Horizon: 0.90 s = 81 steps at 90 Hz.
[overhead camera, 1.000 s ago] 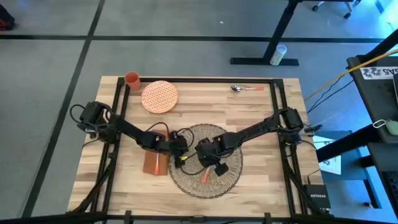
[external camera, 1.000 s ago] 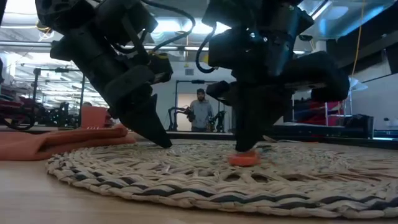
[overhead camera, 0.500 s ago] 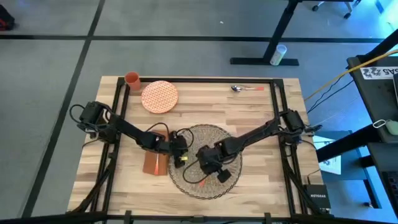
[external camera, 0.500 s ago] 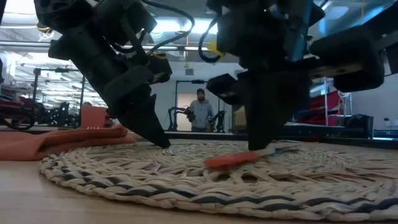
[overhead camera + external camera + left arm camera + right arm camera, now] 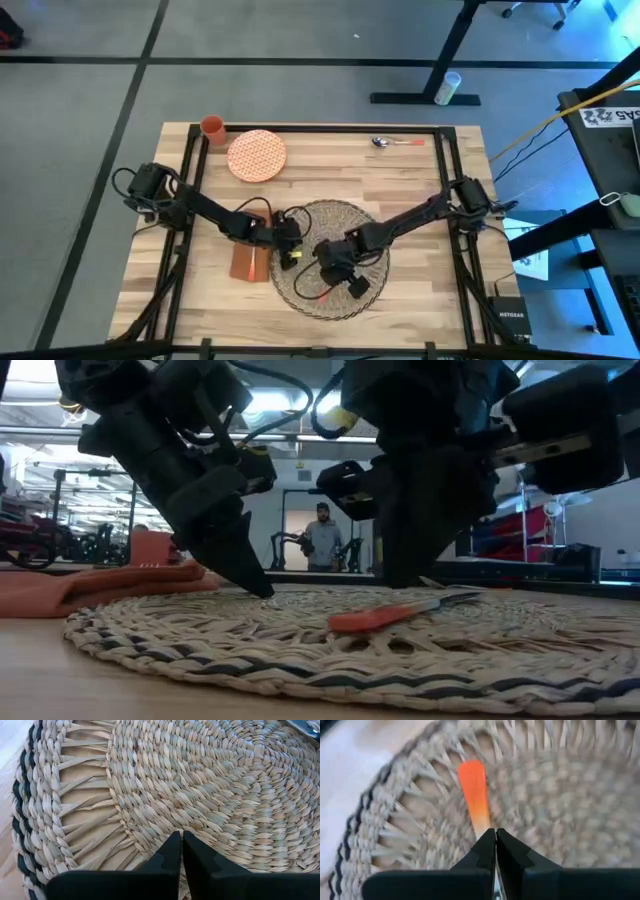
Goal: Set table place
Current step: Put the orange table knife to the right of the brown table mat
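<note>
Mat [image 5: 333, 258] sits at the middle of the table [image 5: 400, 180], toward its near edge, with both arms bent over it. Left gripper [image 5: 181, 840] has its tips pressed together on the weave by the mat's left rim, holding nothing. Right gripper [image 5: 495, 836] is shut and empty just above an orange-handled knife [image 5: 385, 616], which lies flat on the mat. A napkin [image 5: 248, 262] lies just left of the mat; plate [image 5: 257, 155], cup [image 5: 212, 127] and spoon [image 5: 392, 142] wait along the far edge.
</note>
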Tool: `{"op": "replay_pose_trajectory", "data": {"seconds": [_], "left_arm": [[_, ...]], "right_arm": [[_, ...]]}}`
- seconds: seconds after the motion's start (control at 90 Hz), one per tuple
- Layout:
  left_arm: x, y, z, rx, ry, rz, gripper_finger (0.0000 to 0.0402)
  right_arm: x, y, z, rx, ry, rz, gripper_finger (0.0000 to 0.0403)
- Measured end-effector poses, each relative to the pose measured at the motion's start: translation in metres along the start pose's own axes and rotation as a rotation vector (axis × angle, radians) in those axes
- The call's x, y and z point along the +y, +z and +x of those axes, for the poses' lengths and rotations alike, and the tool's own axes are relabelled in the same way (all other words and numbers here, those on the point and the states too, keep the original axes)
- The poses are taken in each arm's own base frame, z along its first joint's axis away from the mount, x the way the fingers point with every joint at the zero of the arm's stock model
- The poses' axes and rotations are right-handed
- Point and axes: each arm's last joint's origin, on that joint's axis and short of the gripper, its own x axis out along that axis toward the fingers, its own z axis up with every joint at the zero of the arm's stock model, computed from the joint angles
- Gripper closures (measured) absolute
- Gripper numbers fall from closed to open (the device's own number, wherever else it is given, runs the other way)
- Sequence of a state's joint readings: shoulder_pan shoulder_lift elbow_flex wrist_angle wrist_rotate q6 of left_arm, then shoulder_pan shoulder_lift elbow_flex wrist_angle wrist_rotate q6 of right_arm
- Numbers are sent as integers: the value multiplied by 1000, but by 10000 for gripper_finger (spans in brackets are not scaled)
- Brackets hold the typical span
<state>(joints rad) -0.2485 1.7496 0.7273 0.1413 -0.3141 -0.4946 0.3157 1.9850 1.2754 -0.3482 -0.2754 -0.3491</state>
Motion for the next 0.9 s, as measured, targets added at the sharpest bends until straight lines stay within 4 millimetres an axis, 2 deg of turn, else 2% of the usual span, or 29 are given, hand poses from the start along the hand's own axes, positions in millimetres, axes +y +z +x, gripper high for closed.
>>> {"op": "replay_pose_trajectory", "data": {"seconds": [0.389,0.9], "left_arm": [[0,0,0,0,1,0,401],[0,0,0,1,2,3,401]], "right_arm": [[-2,-7,12,35,6,2,403],[9,-15,12,148,71,12,403]]}}
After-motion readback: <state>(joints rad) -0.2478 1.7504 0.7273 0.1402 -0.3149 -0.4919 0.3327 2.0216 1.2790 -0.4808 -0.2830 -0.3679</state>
